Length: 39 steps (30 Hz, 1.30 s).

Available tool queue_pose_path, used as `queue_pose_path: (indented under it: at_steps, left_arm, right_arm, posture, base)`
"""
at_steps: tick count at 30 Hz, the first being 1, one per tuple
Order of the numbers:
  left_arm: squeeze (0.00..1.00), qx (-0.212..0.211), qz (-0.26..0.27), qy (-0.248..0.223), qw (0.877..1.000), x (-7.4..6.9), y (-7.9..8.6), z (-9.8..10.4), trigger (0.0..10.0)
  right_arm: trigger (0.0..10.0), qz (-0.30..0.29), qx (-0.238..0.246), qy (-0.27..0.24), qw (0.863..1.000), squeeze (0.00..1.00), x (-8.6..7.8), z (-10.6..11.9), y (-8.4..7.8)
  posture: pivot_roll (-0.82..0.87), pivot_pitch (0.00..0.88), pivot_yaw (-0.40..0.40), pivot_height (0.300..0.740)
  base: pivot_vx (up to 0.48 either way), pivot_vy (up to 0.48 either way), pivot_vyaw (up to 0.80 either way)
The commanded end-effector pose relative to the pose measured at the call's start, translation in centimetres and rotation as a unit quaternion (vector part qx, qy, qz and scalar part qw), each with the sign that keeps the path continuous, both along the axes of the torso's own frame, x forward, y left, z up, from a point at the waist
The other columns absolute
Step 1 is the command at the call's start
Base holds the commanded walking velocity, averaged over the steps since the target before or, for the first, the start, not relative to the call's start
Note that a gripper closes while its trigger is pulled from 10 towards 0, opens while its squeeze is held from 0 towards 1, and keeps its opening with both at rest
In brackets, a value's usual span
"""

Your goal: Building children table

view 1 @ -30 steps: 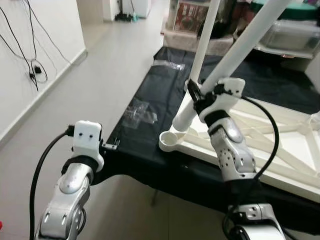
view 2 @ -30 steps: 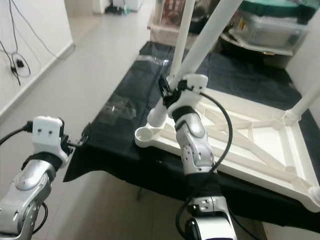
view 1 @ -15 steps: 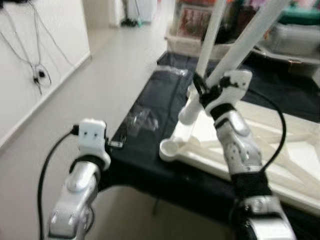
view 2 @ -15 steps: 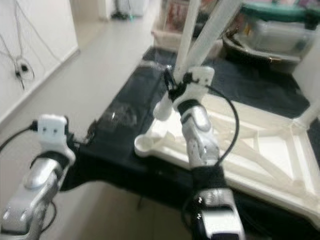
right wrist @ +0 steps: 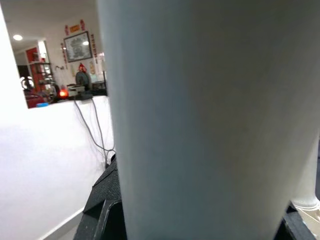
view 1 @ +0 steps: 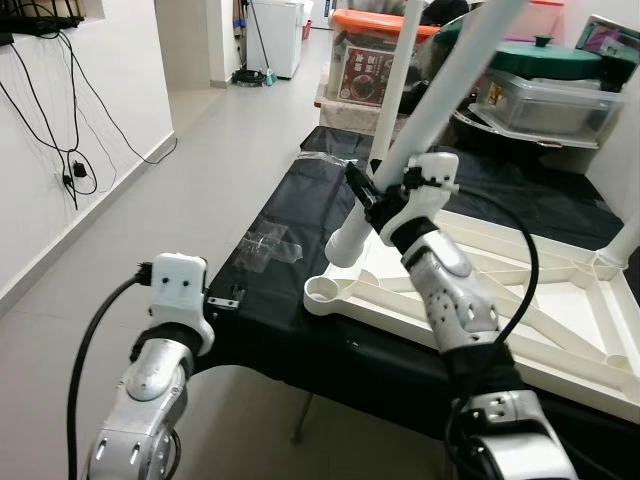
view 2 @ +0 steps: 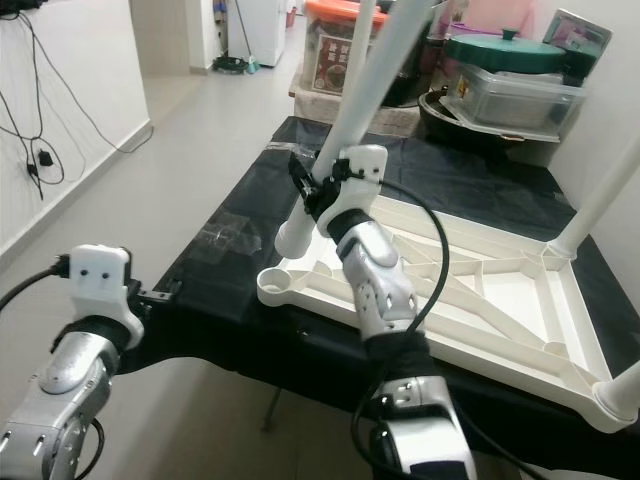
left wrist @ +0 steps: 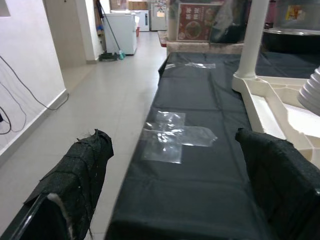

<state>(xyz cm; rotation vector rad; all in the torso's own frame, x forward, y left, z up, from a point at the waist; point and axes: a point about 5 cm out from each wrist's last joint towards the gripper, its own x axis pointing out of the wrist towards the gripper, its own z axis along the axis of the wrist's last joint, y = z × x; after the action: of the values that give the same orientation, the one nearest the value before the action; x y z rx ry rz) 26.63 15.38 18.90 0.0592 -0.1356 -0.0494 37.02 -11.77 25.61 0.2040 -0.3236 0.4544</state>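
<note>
Left eye view: a white table leg (view 1: pixel 420 125) is clamped by the right gripper (view 1: pixel 372 193) above the upturned white tabletop (view 1: pixel 520 300) on black sheeting (view 1: pixel 290 250). No writing is legible. Left wrist view: the left gripper (left wrist: pixel 175 190) is spread wide near strips of clear tape.

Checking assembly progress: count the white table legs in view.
4. Upright leg at the frame's far-left corner; tilted leg in the right hand; third leg at the far-right corner. A fourth is at the near-right corner.
</note>
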Motion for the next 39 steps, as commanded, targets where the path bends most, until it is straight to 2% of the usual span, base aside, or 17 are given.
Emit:
queue_pose_path:
  at_steps: [1, 2, 3, 5, 9, 11, 16, 17, 19, 21, 22, 24, 25, 29, 36, 39]
  left_arm:
    - [0.0, 0.003, 0.001, 0.004, 1.0, -0.2, 0.0, -0.1, 10.0]
    - [0.0, 0.002, 0.0, 0.004, 1.0, -0.2, -0.1, -0.1, 10.0]
    - [0.0, -0.005, -0.017, 0.009, 1.0, -0.8, -0.9, -0.4, 10.0]
    - [0.0, -0.011, -0.028, 0.011, 0.999, -1.1, -1.2, -0.4, 10.0]
    - [0.0, -0.017, -0.046, 0.012, 0.999, -1.4, -1.8, -0.4, 10.0]
    - [0.0, -0.024, -0.068, 0.017, 0.997, -1.9, -2.5, -0.5, 10.0]
    - [0.0, -0.027, -0.075, 0.019, 0.997, -2.1, -2.7, -0.5, 10.0]
    - [0.0, -0.031, -0.085, 0.023, 0.996, -2.6, -3.1, -0.6, 10.0]
    - [0.0, -0.036, -0.097, 0.029, 0.994, -3.1, -3.6, -0.7, 10.0]
    - [0.0, -0.036, -0.097, 0.029, 0.994, -3.1, -3.6, -0.7, 10.0]
    - [0.0, -0.04, -0.104, 0.033, 0.993, -3.6, -3.8, -0.7, 10.0]
    - [0.0, -0.046, -0.109, 0.039, 0.992, -4.2, -4.1, -0.7, 10.0]
    - [0.0, -0.052, -0.118, 0.044, 0.991, -4.7, -4.4, -0.7, 10.0]
    - [0.0, -0.054, -0.125, 0.048, 0.989, -4.9, -4.6, -0.8, 10.0]
    - [0.0, -0.063, -0.129, 0.053, 0.988, -5.7, -5.0, -0.7, 10.0]
    - [0.0, -0.064, -0.129, 0.058, 0.988, -6.0, -5.1, -0.8, 10.0]
  right_arm:
    - [10.0, 0.007, 0.006, 0.005, 1.0, 0.0, 0.1, 0.0, 0.1]
    - [10.0, 0.011, 0.004, 0.006, 1.0, 0.0, 0.2, 0.0, 0.1]
    - [10.0, 0.037, -0.012, 0.007, 0.999, 0.0, 1.3, 0.5, 0.1]
    - [10.0, 0.059, -0.018, 0.011, 0.998, 0.0, 1.6, 0.7, 0.3]
    - [10.0, 0.085, -0.03, 0.016, 0.996, 0.0, 1.9, 0.8, 0.6]
    - [10.0, 0.115, -0.042, 0.02, 0.992, 0.0, 2.1, 0.7, 1.2]
    - [10.0, 0.127, -0.045, 0.022, 0.991, 0.0, 2.1, 0.7, 1.4]
    - [10.0, 0.188, -0.051, 0.023, 0.981, 0.0, 1.9, 0.7, 2.2]
    - [10.0, 0.265, -0.055, 0.024, 0.963, 0.0, 1.6, 0.7, 3.1]
    - [10.0, 0.265, -0.055, 0.024, 0.963, 0.0, 1.6, 0.7, 3.1]
    - [10.0, 0.292, -0.052, 0.027, 0.955, 0.0, 1.7, 0.6, 3.2]
    - [10.0, 0.307, -0.047, 0.031, 0.95, 0.0, 1.9, 0.4, 3.1]
    - [10.0, 0.328, -0.046, 0.033, 0.943, 0.0, 1.8, 0.1, 3.3]
    - [10.0, 0.342, -0.051, 0.032, 0.938, 0.0, 1.7, -0.2, 3.4]
    - [10.0, 0.341, -0.061, 0.029, 0.937, 0.0, 1.9, -0.3, 3.9]
    - [10.0, 0.347, -0.053, 0.009, 0.936, 0.0, 2.2, 1.3, 3.3]
  posture:
    - [0.23, 0.088, -0.104, 0.74]
    - [0.23, 0.088, -0.104, 0.74]
    - [0.22, 0.112, -0.116, 0.74]
    - [0.22, 0.122, -0.117, 0.74]
    - [0.22, 0.13, -0.123, 0.74]
    - [0.21, 0.144, -0.128, 0.74]
    - [0.21, 0.144, -0.128, 0.74]
    - [0.21, 0.178, -0.147, 0.74]
    - [0.21, 0.178, -0.147, 0.74]
    - [0.21, 0.178, -0.147, 0.74]
    - [0.21, 0.197, -0.153, 0.74]
    - [0.22, 0.207, -0.159, 0.74]
    - [0.22, 0.215, -0.16, 0.74]
    - [0.22, 0.219, -0.159, 0.74]
    - [0.23, 0.235, -0.162, 0.74]
    - [0.23, 0.234, -0.165, 0.74]
  base:
    - [0.0, 0.0, 0.0]
    - [0.0, 0.0, 0.0]
    - [0.0, 0.0, 0.0]
    - [0.0, 0.0, 0.0]
    - [0.0, 0.0, 0.0]
    - [0.0, 0.0, 0.0]
    - [0.0, 0.0, 0.0]
    - [0.0, 0.0, 0.0]
    - [0.0, 0.0, 0.0]
    - [0.0, 0.0, 0.0]
    - [0.0, 0.0, 0.0]
    - [0.0, 0.0, 0.0]
    - [0.0, 0.0, 0.0]
    - [0.0, 0.0, 0.0]
    - [0.0, 0.0, 0.0]
    - [0.0, 0.0, 0.0]
